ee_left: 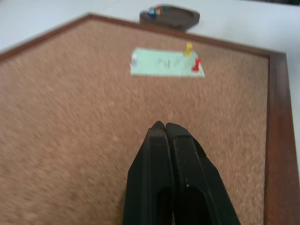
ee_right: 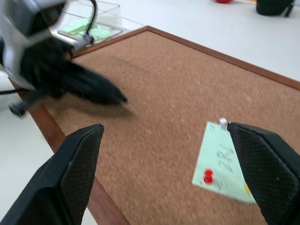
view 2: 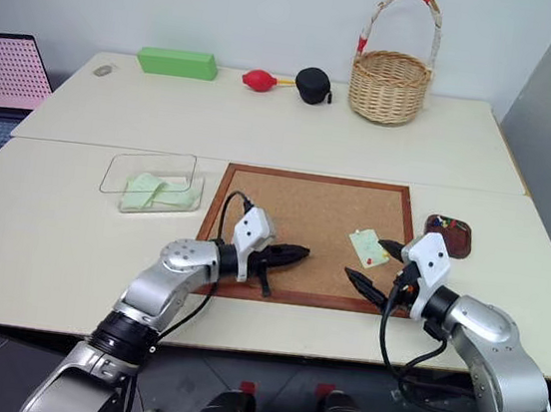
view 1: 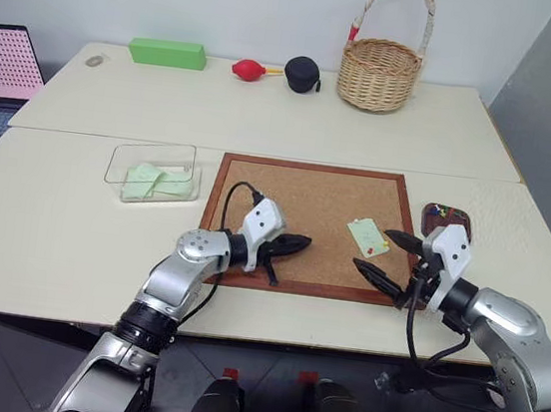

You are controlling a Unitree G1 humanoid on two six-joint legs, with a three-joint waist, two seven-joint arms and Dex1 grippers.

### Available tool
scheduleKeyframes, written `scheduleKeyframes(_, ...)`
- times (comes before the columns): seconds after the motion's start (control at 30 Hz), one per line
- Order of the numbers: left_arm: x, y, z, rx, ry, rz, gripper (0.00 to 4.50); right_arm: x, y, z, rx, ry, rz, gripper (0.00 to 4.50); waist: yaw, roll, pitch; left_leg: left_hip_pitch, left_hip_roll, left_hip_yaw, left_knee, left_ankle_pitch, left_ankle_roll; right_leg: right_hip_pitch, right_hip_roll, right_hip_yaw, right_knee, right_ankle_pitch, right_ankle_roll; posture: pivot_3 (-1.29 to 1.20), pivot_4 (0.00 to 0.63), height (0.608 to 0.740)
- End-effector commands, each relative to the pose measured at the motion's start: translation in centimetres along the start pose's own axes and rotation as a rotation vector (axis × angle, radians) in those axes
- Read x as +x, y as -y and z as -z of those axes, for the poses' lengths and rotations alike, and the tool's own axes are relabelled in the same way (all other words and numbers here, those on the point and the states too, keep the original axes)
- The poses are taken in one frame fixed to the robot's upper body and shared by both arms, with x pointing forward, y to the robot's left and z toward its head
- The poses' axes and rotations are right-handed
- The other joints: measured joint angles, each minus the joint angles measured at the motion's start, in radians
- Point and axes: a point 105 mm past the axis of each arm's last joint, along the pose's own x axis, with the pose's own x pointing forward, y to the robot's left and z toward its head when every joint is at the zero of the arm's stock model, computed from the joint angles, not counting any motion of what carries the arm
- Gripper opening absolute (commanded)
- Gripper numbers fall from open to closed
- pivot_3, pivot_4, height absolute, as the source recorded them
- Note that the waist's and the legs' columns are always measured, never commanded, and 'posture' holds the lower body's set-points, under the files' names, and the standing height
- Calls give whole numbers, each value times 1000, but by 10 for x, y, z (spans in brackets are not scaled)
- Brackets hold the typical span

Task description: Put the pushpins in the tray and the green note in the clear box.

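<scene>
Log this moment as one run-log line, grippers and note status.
left gripper: shut, empty, over cork board | right gripper: open, near green note | note: still pinned, pushpins in

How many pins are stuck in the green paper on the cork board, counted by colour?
Red pin: 1
Yellow pin: 1
Whitish pin: 1
Total on the green note: 3

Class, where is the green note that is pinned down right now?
The green note lies pinned on the cork board near its right edge, just ahead of the open right gripper, with the tray beyond the board's frame to the right.
</scene>
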Motion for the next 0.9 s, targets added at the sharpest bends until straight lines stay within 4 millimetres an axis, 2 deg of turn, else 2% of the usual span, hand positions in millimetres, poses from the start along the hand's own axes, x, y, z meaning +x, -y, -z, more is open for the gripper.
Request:
scheduleKeyframes(0.03,6,-2,3,27,5,-1,13,11,19,-4,-29,-19,58,4500,0,0,0,0,0,1,0,0,0,0,0,0,0,0,0,0,150,740)
scheduleKeyframes(0.13,7,-3,3,35,9,0,13,18,33,-1,-46,-52,99,4500,2,0,0,1,0,0,1,0,0,1,0,0,0,0,0,0,150,740)
scheduleKeyframes(0.4,5,-6,14,6,-38,-6,13,39,58,5,-47,-147,89,4500,2,1,-1,2,-1,0,2,0,0,2,-1,0,1,1,1,0,150,740)
scheduleKeyframes(0.7,3,-4,16,8,-55,-2,13,66,69,7,-101,-201,32,4500,0,2,-1,3,-1,0,2,0,0,3,0,0,2,1,1,0,150,740)
scheduleKeyframes(0.9,2,-3,17,8,-63,-1,13,76,73,12,-137,-227,15,4500,-1,2,-1,3,0,0,2,0,0,3,0,0,2,1,1,0,150,740)
